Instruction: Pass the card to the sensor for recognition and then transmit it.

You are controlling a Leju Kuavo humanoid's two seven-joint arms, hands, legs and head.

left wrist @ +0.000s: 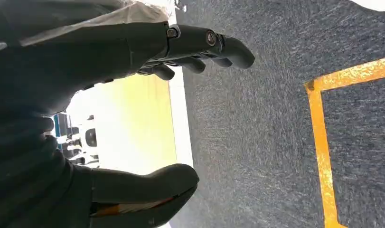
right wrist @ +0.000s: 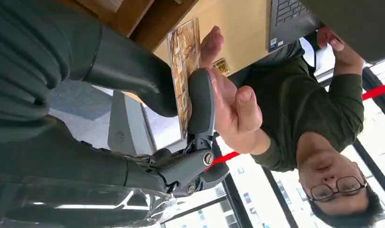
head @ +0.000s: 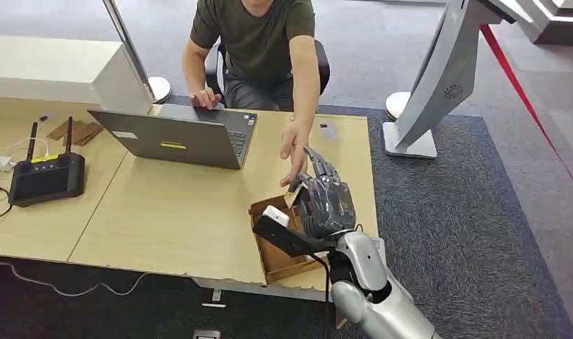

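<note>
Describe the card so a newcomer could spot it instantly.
Start at the wooden table and go to the brown tray at its near right edge. Just above it the right hand pinches the card, printed in yellow-brown, with a person's hand reaching for it.

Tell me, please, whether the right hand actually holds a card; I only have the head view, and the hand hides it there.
Observer: Yes. In the right wrist view, the right hand pinches a printed card between its thumb and a finger.
Operator: Does the person have hold of it?
Observer: The person's hand lies open along the card's far side, fingertips at its edge. I cannot tell whether it grips.
Operator: And the left hand?
Observer: The left hand holds nothing, fingers apart, over grey carpet with a yellow line.
</note>
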